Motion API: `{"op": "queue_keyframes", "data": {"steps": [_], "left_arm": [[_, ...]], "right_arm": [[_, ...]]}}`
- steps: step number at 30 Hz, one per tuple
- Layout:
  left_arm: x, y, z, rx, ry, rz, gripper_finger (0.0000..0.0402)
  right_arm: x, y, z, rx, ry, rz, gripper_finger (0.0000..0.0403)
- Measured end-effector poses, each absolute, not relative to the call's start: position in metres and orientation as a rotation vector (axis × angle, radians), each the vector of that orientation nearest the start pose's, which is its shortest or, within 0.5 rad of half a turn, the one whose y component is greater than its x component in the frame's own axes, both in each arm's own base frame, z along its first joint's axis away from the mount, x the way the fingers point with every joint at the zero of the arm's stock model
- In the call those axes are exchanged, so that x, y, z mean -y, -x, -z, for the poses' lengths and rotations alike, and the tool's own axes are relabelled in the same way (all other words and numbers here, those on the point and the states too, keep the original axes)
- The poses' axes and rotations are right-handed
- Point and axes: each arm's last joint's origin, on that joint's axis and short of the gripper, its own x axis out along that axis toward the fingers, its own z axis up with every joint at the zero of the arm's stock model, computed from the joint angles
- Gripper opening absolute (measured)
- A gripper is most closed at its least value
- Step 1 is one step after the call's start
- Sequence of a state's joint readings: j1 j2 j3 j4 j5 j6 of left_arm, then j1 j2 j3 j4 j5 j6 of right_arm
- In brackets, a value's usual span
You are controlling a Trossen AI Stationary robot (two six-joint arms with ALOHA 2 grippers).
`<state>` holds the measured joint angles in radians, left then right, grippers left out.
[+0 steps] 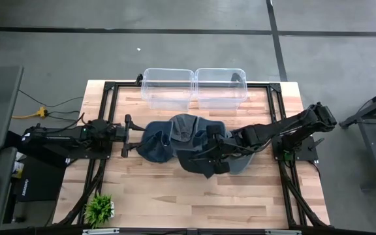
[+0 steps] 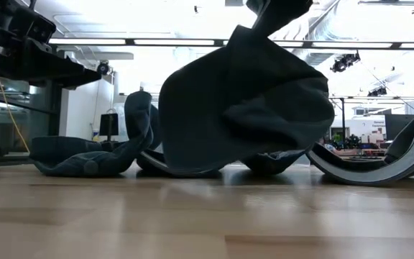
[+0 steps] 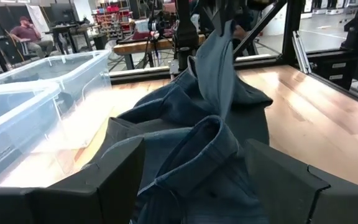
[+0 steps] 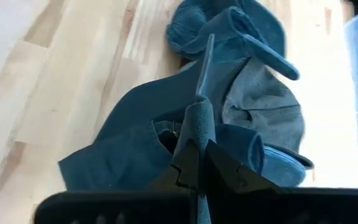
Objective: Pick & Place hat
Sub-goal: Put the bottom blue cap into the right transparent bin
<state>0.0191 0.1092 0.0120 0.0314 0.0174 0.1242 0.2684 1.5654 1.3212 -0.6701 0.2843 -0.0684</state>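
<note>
Several dark blue-grey hats lie in a pile (image 1: 168, 137) at the table's middle. My right gripper (image 1: 209, 145) reaches in from the right, above the pile's right part, and is shut on one hat (image 2: 243, 93), which hangs down from it. The same hat rises as a strip of cloth (image 3: 219, 62) in the left wrist view. My left gripper (image 1: 128, 135) waits at the pile's left edge, level and open, with the pile's nearest hats (image 3: 191, 155) just before its fingers. My right gripper pinches a narrow raised fold of the hat's cloth (image 4: 197, 121) between its two fingers. The fingers come slanting down from the table's right. The hat hangs below them in loose folds, with its lower edge (image 2: 192, 169) down by the pile and the table.
Two clear plastic bins (image 1: 168, 88) (image 1: 220, 87) stand side by side at the table's far edge. A cap with a pale brim (image 2: 379, 165) lies at the pile's right. A small green plant (image 1: 98, 209) stands at the near left corner. Bare wood lies along the near side.
</note>
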Motion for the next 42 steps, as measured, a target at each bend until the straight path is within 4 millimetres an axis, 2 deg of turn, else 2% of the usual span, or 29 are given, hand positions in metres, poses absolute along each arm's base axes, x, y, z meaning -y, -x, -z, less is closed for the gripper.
{"op": "queue_keyframes", "data": {"steps": [8, 17, 25, 32, 42], "left_arm": [[0.000, -0.104, -0.169, 0.010, 0.027, 0.044, 0.0273], [-0.001, -0.104, -0.170, 0.016, 0.112, 0.031, 0.0273], [-0.003, -0.104, -0.171, 0.027, 0.114, -0.044, 0.0273], [-0.005, -0.104, -0.170, 0.024, 0.114, -0.134, 0.0273], [-0.006, -0.104, -0.170, 0.032, 0.176, -0.154, 0.0273]], "right_arm": [[-0.079, -0.320, -0.293, -0.877, 0.318, 0.015, 0.0000], [-0.077, -0.321, -0.331, -0.815, 0.382, 0.071, 0.0000], [-0.072, -0.316, -0.351, -0.833, 0.465, 0.170, 0.0000], [-0.070, -0.313, -0.350, -0.867, 0.497, 0.199, 0.0000], [-0.070, -0.313, -0.349, -0.873, 0.510, 0.191, 0.0000]]}}
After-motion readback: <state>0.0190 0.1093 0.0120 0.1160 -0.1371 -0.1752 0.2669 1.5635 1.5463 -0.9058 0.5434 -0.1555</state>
